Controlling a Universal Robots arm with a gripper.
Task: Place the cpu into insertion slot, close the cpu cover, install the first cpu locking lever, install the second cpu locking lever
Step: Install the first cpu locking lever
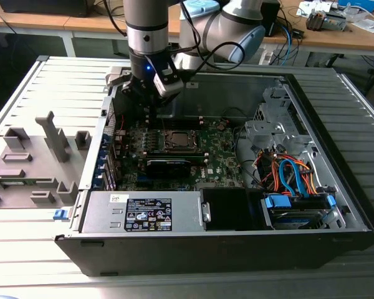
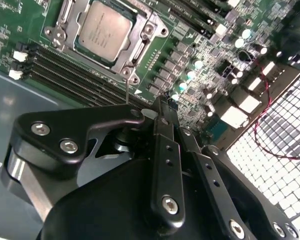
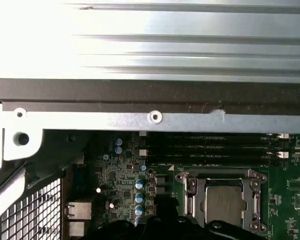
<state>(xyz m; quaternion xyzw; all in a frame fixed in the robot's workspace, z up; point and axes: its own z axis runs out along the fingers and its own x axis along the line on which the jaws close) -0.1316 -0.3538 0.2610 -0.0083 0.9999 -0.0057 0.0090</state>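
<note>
Inside the open PC case (image 1: pixel 206 249), the cpu (image 2: pixel 104 31) sits in the insertion slot (image 1: pixel 177 141) on the green board (image 1: pixel 221 156), silvery top up. The cpu cover (image 2: pixel 136 49) lies flat round it, w/ the chip showing thru the cut-out. The gripper (image 1: pixel 152 103) hangs over the board just beside the slot, toward the exterior view's left & back, not touching it. In the second wrist view its jaws look pressed together w/ nothing between them. The case rests on a grey ribbed worktop (image 1: pixel 25 81).
</note>
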